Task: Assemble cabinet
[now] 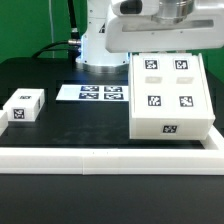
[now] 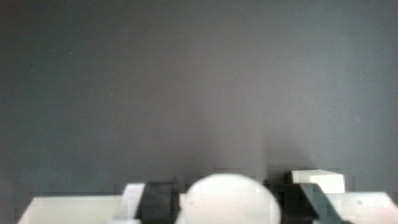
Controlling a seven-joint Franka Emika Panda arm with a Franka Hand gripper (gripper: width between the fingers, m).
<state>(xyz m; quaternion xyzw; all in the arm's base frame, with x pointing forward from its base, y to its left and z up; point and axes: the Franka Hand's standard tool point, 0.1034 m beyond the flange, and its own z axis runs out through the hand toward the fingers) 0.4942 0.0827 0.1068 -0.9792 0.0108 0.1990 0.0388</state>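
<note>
The cabinet [image 1: 170,95] is held up, tilted, over the exterior view's right of the dark surface [image 1: 60,130]. It is a big white box with four square tags on its broad upper face and one more on the low front face. Its near edge is just short of the long white rail [image 1: 100,155] that runs across the front.

The hand [image 1: 150,40] hangs over the cabinet's far edge, blurred, and from here I cannot see where it grips the box. In the wrist view the dark fingers [image 2: 164,200] stand only a little way apart with something pale and rounded between them. They are clamped on it, but I cannot tell what it is.

Just beside the cabinet, on the exterior view's left, the marker board [image 1: 100,93] lies flat. A small white tagged block [image 1: 22,105] rests well apart from the cabinet, towards the far left.

My guess is the arm is holding the cabinet by the pale rounded part between its fingers to shift or square the body. To do that well, the fingers should sit deep and square on that part. The move should be slow and level, so the box moves without rocking or knocking the rail. It should also stay clear of the marker board.
</note>
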